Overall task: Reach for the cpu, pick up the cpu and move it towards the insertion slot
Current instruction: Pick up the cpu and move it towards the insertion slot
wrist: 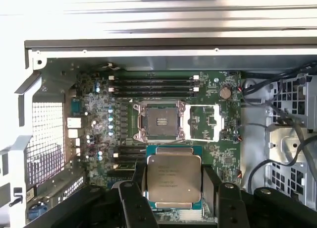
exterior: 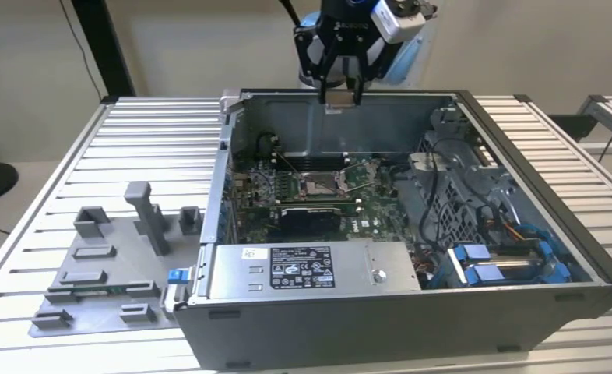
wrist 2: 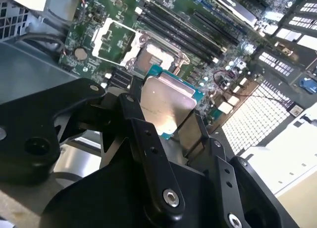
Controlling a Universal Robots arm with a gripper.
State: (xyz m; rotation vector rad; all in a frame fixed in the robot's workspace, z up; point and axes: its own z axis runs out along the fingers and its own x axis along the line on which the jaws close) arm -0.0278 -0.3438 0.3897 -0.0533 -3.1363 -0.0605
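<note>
**Already lifted: cpu gripped above the open case**

Starting at the left of the exterior view, you have the grey fixture blocks (exterior: 109, 265) lying on the slatted worktop (exterior: 36, 202), well apart from the work. Move right to the computer case (exterior: 410, 312), and at the upper middle of the frame your hand (exterior: 339, 100) hangs over its rear wall.

Its fingers (wrist: 130, 200) are closed on the cpu (wrist: 174, 178), one on each side edge, with the silver face showing between them in both wind wrist views; in the second wrist view the cpu (wrist 2: 166, 106) sits tilted across the frame centre.

Above the cpu in the first wrist view lies the insertion slot (wrist: 160, 121), its metal frame swung open to the right and the dark centre bare. Chip and slot are near but clearly apart.

To carry this well, I judge you should keep the plate level, square its edges to the socket frame, and stay clear of the raised frame and the memory slots (wrist: 153, 82).
</note>
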